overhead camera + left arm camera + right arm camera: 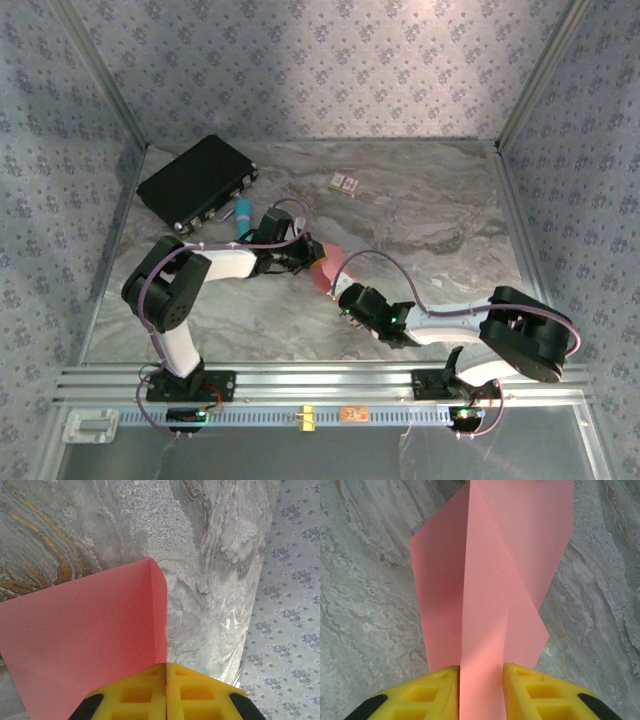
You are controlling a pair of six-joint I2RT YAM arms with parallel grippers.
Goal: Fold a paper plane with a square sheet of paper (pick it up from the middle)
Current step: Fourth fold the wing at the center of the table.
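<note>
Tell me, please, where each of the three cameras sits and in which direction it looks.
Top external: above and behind, looking down on the table, both arms and the black case.
Left wrist: on the left arm, looking past its shut left claw at the square sheet of paper.
Right wrist: over the right claw, which is open around that same sheet.

Bystanders on the marble-patterned table

A black case (197, 180) lies at an angle near the far left corner of the grey-veined tabletop (430, 210), its clasps facing the centre. A teal marker (243, 214) lies just beside the case's near edge. A tiny patterned card (345, 184) lies apart, toward the back. Floral-patterned walls (320, 60) enclose the table.
</note>
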